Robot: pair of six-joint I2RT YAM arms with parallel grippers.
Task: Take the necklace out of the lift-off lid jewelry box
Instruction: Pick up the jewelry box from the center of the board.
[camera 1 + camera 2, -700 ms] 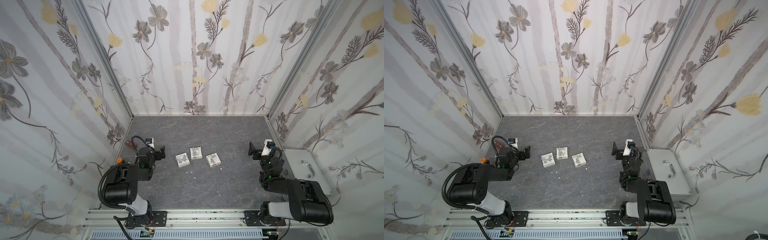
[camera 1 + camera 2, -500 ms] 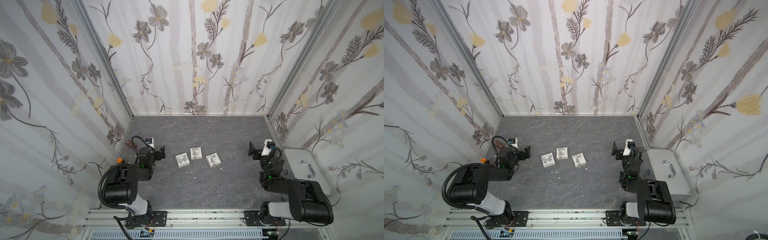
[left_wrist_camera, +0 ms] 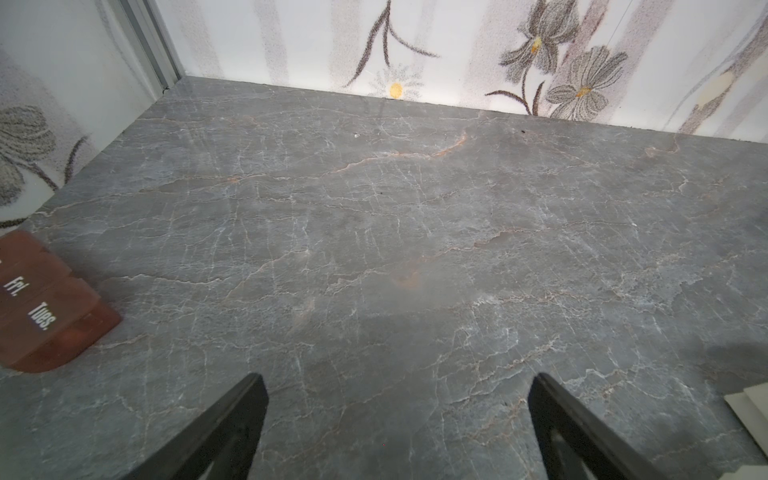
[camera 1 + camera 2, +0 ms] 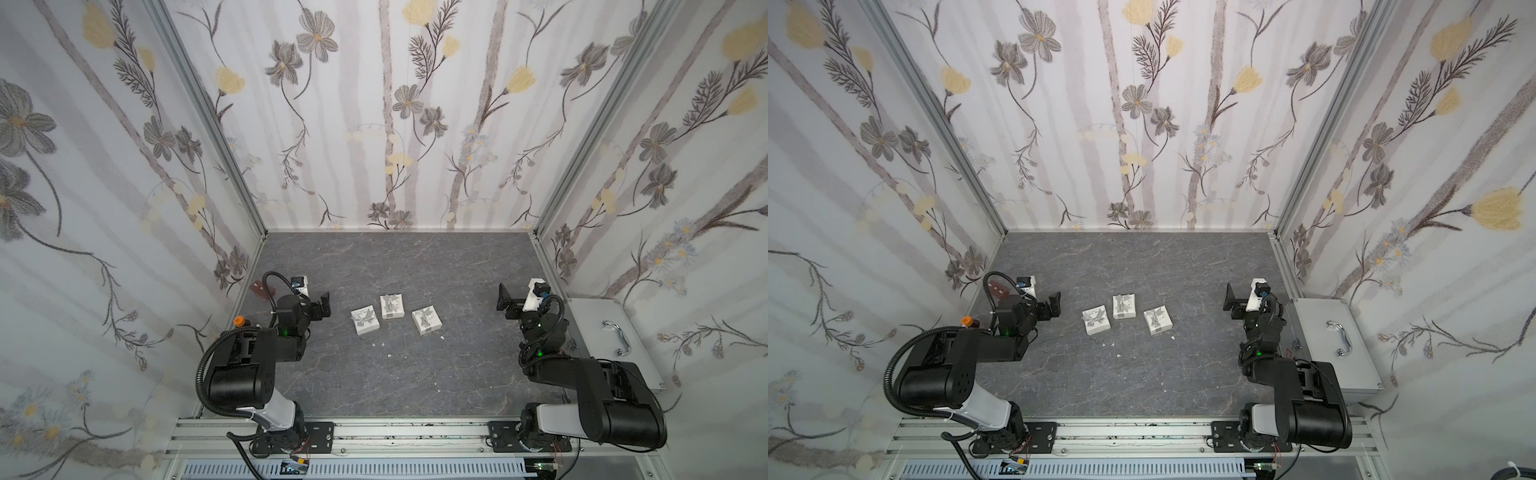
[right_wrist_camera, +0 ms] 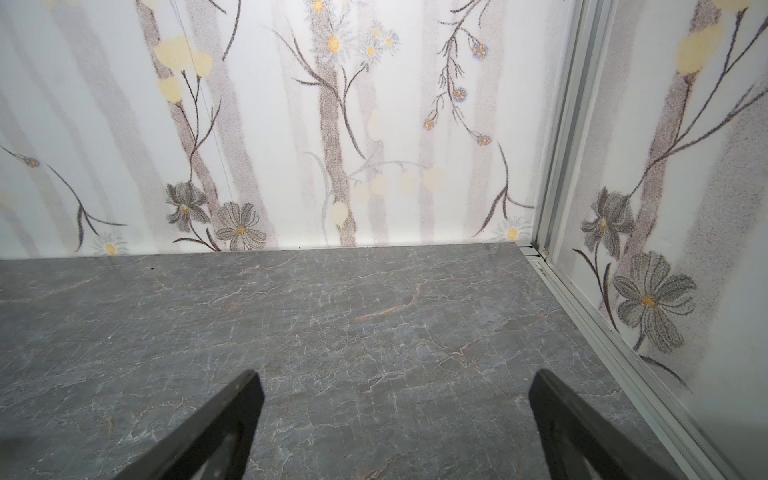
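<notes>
A: Necklace location?
B: Can't see it. There are three small white square cardboard jewelry boxes with silver bows, lids on all three, and I can't tell which one holds it. In both top views they sit in a loose row mid-table: left box [image 4: 365, 320], middle box [image 4: 392, 306] slightly farther back, right box [image 4: 426, 319]. Left and middle are just beside each other, and the right one is a little apart.
A: Anything around them?
B: A few tiny white scraps [image 4: 389, 356] on the dark grey marble-look tabletop [image 4: 395, 386], on the near side of the boxes.
A: Grippers?
B: The black left gripper [image 3: 397, 382] has its jaws spread wide with nothing between them, only bare tabletop. It sits low at the left side, near the left box but clear of it. The black right gripper [image 5: 397, 380] is also wide apart and empty, at the right edge, well apart from the boxes.
A: Other stuff?
B: A reddish-brown plastic weekly pill organizer [image 3: 41, 307] with "Fri." and "Tues." lettering, by the left wall beside the left gripper. A silver metal case with a handle [image 4: 611, 336], beyond the table's right edge next to the right arm.
</notes>
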